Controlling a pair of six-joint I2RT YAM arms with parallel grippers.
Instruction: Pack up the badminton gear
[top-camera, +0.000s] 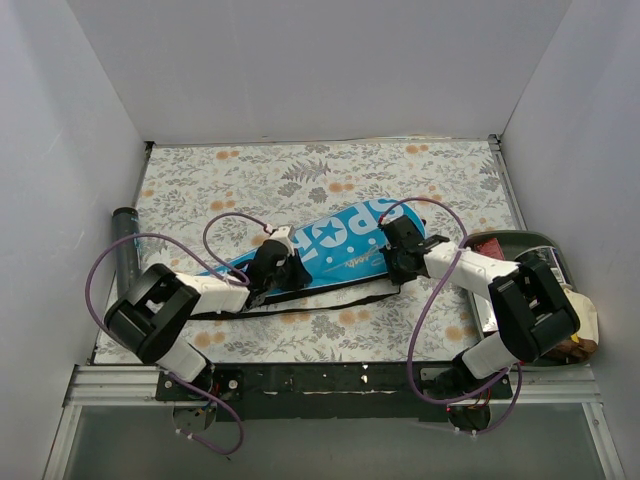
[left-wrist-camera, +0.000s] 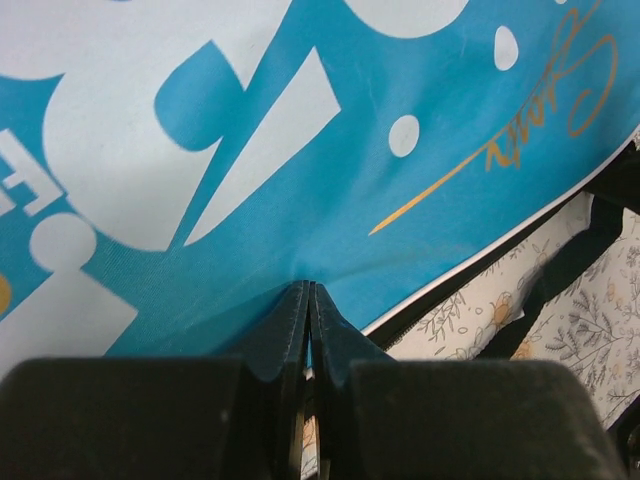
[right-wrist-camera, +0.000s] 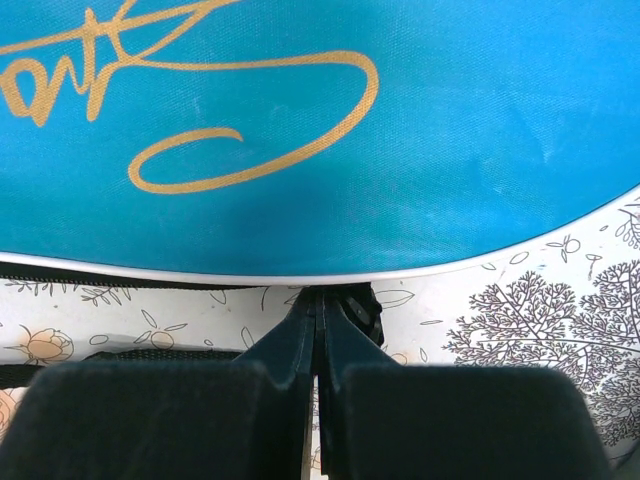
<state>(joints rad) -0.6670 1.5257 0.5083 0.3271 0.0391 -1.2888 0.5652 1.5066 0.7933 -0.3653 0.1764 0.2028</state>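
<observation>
cover (top-camera: 340, 240): blue, flat on the tabletop (top-camera: 400, 170), slanted across the middle, wide end up toward the right, narrow end down toward the left; big white "SPORT" lettering on top, plus white dots and a gold scribbly script near the lower edge

left hand (left-wrist-camera: 308, 292): clamped fully closed, tips pressed together right on the blue cloth toward the cover's narrow end; little creases in the cloth running into the tips, so pretty clearly pinching a bit of the cover

right hand (right-wrist-camera: 318, 298): also squeezed closed all the way, tips parked at the cover's lower rim near the wide end, just under the gold script; small black bit (right-wrist-camera: 360, 312) right beside the tips, honestly can't tell if gripped or only touching

strap (top-camera: 310, 308): thin, black, trailing along the tabletop just below the cover, between the two hands

tube (top-camera: 125, 250): black, way over at the left edge of the tabletop next to the wall, well apart from the cover; can't say whether standing or lying from this angle

tray (top-camera: 520, 237): dark rim, off at the right edge, some packets in it, half hidden behind the right arm

tabletop: floral print, grey leaves and orange blossoms, boxed in by plain white walls
</observation>
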